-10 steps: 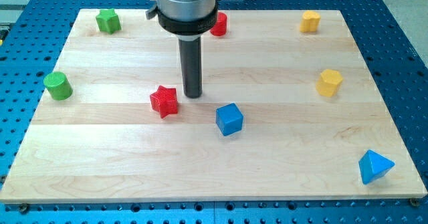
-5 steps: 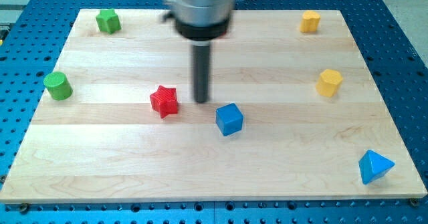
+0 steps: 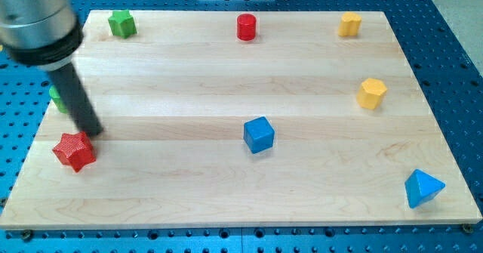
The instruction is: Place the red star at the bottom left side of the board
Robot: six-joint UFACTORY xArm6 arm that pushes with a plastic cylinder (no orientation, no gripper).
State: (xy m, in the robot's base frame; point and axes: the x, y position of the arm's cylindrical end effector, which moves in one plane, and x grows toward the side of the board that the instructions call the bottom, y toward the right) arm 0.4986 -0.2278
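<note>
My tip is touching nothing I can be sure of, sitting just above-right of the red star, green block peeking out behind my rod, blue cube sitting far right of the star.

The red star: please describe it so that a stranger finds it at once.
Look at the wooden board, near its left edge, toward the view's bottom. The red star lies there, just below my tip. The only other red block, a red cylinder, stands at the top edge.

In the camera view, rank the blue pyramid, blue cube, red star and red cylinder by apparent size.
1. Red star and blue pyramid: too alike to separate, and both sit lowest in the view, possibly nearer the camera.
2. Blue cube.
3. Red cylinder, smallest, at the view's top.
</note>
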